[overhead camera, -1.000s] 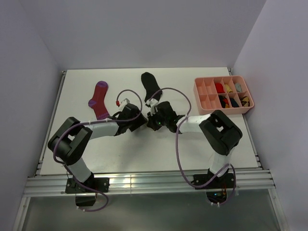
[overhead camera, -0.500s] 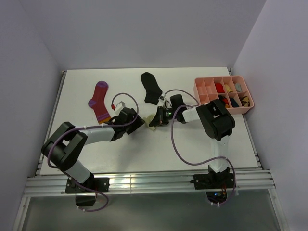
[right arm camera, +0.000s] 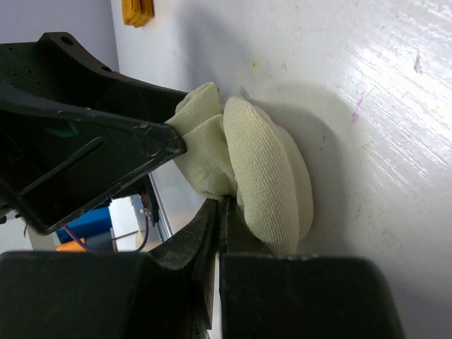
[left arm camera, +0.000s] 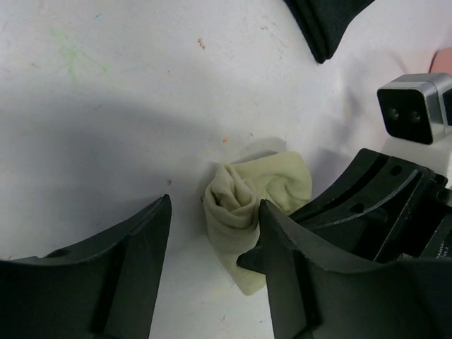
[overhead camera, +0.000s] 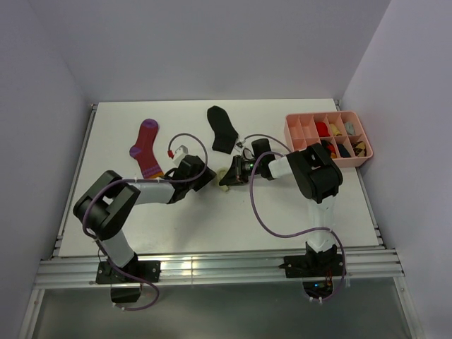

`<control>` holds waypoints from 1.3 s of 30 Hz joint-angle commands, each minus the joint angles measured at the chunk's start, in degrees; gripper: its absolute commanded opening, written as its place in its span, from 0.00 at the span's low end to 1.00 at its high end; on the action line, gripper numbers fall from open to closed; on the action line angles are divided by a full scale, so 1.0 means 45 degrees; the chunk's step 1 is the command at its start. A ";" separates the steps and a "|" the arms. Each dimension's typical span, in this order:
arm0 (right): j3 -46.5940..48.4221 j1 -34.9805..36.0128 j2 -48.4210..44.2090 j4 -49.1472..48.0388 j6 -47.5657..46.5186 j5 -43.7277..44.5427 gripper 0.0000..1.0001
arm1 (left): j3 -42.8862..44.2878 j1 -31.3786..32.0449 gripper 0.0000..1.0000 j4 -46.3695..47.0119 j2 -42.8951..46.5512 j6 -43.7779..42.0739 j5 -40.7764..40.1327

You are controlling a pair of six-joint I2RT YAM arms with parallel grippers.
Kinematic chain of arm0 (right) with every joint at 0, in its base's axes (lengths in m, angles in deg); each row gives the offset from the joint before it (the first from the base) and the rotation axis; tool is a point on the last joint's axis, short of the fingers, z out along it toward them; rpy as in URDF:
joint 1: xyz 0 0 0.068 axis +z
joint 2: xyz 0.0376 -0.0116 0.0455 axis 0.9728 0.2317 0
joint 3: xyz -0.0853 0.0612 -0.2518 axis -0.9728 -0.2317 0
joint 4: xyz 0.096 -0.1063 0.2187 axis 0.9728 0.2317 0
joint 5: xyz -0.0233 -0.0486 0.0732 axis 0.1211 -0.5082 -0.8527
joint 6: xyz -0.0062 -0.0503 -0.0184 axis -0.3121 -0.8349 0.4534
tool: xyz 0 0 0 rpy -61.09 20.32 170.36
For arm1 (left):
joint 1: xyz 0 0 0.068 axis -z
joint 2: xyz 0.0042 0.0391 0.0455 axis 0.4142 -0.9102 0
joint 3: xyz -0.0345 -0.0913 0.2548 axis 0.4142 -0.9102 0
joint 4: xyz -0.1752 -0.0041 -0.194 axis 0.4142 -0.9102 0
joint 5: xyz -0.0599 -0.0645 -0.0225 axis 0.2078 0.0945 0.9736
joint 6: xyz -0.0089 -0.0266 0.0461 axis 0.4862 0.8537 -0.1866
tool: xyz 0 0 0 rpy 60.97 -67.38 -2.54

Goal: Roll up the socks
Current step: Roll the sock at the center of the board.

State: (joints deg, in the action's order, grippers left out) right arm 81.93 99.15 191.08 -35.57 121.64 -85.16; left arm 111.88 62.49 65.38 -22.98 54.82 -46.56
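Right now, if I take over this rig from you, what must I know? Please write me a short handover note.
Left gripper: open around the cream sock, not gripping it.
Right gripper: shut; it seems to pinch the edge of that sock.
The cream sock is bunched into a loose roll between the two grippers.
Black sock and magenta sock: lying flat farther back, unrolled.
Done: the cream roll is nearly formed.
Left: finish it, then roll the other two.
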 commanded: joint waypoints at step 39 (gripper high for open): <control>-0.3213 0.4813 -0.5410 -0.1040 -1.0099 1.1518 0.51 | 0.2118 0.0125 0.00 -0.3089 -0.0596 -0.1642 0.0565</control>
State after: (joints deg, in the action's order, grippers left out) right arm 67.90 119.43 166.14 -33.95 81.77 -39.61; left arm 119.97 62.82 54.62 -26.67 49.27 -44.90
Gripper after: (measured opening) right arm 0.505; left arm 0.031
